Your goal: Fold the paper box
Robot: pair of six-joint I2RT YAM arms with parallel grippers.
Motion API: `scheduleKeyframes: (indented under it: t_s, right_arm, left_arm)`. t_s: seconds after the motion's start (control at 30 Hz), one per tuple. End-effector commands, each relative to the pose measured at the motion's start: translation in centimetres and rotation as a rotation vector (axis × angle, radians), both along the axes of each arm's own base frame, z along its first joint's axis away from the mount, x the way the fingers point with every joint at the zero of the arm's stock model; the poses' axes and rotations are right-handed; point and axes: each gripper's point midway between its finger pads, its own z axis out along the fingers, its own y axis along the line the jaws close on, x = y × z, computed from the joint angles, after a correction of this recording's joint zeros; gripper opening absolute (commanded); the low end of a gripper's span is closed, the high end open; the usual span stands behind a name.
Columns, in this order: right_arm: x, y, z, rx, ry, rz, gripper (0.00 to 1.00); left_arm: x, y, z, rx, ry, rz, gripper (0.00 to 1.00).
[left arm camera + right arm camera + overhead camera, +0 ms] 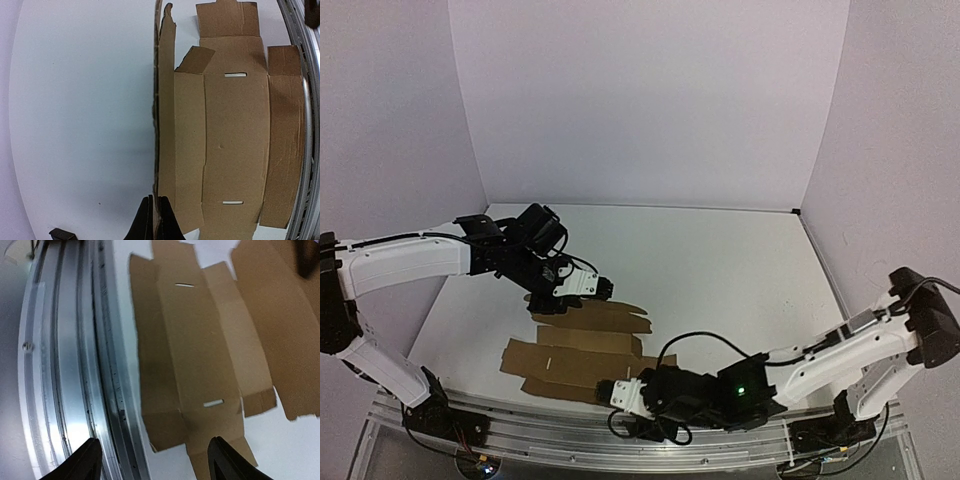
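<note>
Paper box (582,350), near tabletop (720,260) edge, first fold: left gripper (156,220) jaws pinch raised far flap (166,100); right gripper (155,449) jaws wide, empty; next, crease inward.

— Where can a pincer go?
— Over the white bench (720,270), past the paper box (582,345) and to its right. That part is open, up to the walls (650,100).
— What is in the way?
— The far side of the box stands up like a little wall. The left pincer (155,222) is pinched tight on its edge. The left arm (410,262) lies across the left side. The metal rail (75,365) sits just beside the near edge. The right pincer (157,460) hangs there, fingers wide apart.
</note>
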Motion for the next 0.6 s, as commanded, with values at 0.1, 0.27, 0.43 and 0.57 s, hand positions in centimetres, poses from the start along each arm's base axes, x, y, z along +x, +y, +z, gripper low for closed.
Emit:
scheduleKeyframes:
  t_s: [0.1, 0.27, 0.43, 0.57]
  right_arm:
    - [1.1, 2.3, -3.7, -0.282, -0.339, 0.238, 0.72]
    - [3.0, 2.3, -5.0, -0.324, -0.359, 0.178, 0.63]
    - [3.5, 2.5, -6.0, -0.334, -0.338, 0.186, 0.42]
    - [3.9, 2.8, -5.3, -0.292, -0.289, 0.170, 0.22]
  left_arm:
    - [0.0, -0.5, 1.2, -0.034, -0.025, -0.021, 0.00]
    - [-0.1, -0.6, 1.2, -0.038, -0.018, -0.033, 0.00]
    - [-0.2, -0.8, 1.4, -0.042, -0.011, -0.039, 0.00]
    - [-0.4, -0.8, 1.6, -0.045, -0.005, -0.047, 0.00]
